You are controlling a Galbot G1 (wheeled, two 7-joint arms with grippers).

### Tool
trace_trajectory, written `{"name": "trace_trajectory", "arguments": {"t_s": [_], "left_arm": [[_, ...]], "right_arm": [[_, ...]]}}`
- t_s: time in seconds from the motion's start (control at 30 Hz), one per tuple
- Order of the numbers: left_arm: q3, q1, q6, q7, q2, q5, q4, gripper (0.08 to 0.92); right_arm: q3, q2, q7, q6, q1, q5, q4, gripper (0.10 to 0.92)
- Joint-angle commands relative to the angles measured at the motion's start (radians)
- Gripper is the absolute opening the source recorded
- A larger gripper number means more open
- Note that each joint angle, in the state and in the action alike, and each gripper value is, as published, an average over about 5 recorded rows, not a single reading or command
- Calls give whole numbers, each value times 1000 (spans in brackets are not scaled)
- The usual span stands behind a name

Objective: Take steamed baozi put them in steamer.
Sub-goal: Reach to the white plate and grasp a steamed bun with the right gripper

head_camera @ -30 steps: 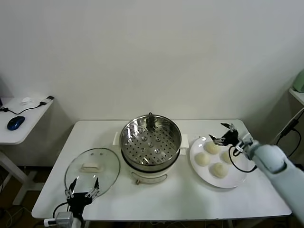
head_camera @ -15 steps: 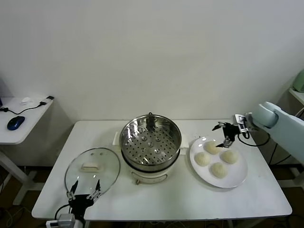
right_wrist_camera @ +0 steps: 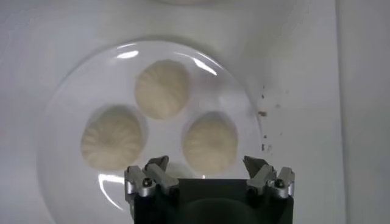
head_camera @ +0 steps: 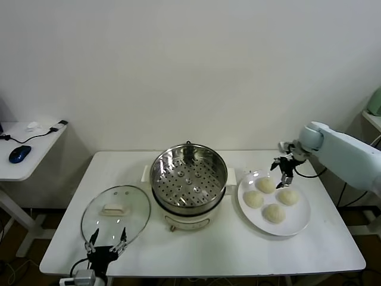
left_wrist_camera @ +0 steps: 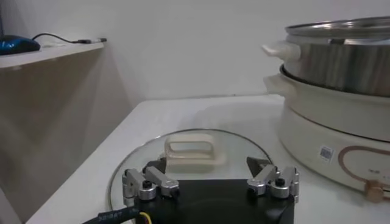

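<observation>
Several pale steamed baozi (head_camera: 265, 185) lie on a white plate (head_camera: 300, 224) at the right of the table. My right gripper (head_camera: 284, 169) hangs open just above the plate's far edge, pointing down. In the right wrist view three baozi show, and the nearest one (right_wrist_camera: 210, 141) lies below the open right gripper (right_wrist_camera: 206, 165), which holds nothing. The steamer (head_camera: 188, 179), a shiny pot with a perforated tray on a cream base, stands mid-table with nothing on the tray. My left gripper (head_camera: 106, 241) waits open at the front left, and in its wrist view the left gripper (left_wrist_camera: 207, 173) is empty.
A round glass lid (head_camera: 116, 213) with a white handle (left_wrist_camera: 189, 150) lies flat left of the steamer (left_wrist_camera: 341, 91), just beyond my left gripper. A side desk (head_camera: 24, 149) with a blue mouse stands off to the left. Bare tabletop lies in front of the plate (right_wrist_camera: 67, 103).
My right arm has swung up from low at the right edge to reach in from behind, with its gripper staying over the plate's far side. The left gripper has dropped slightly toward the front edge.
</observation>
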Motion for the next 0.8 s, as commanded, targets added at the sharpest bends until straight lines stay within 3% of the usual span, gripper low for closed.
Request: {"name": "trace_trajectory", "arguments": {"t_s": [0.03,0.4,0.67,0.8], "left_arm": [[3,-1,-3,-1,-2,0,7,823],[7,-2,-3,-3,-4,0,12,823],[11,9,-2,-4,-5,3,4,823],[12,18,0,-5,-8,7,-7,823]], "right_arm": [[-14,96,19,-36,-39,-25,-120,823],[56,149,48,-38,-78,-53,-203,808],[56,142,25,-42,-74,-50,-179,600],[45,111,11,-44,-20,-22,-115,534]]}}
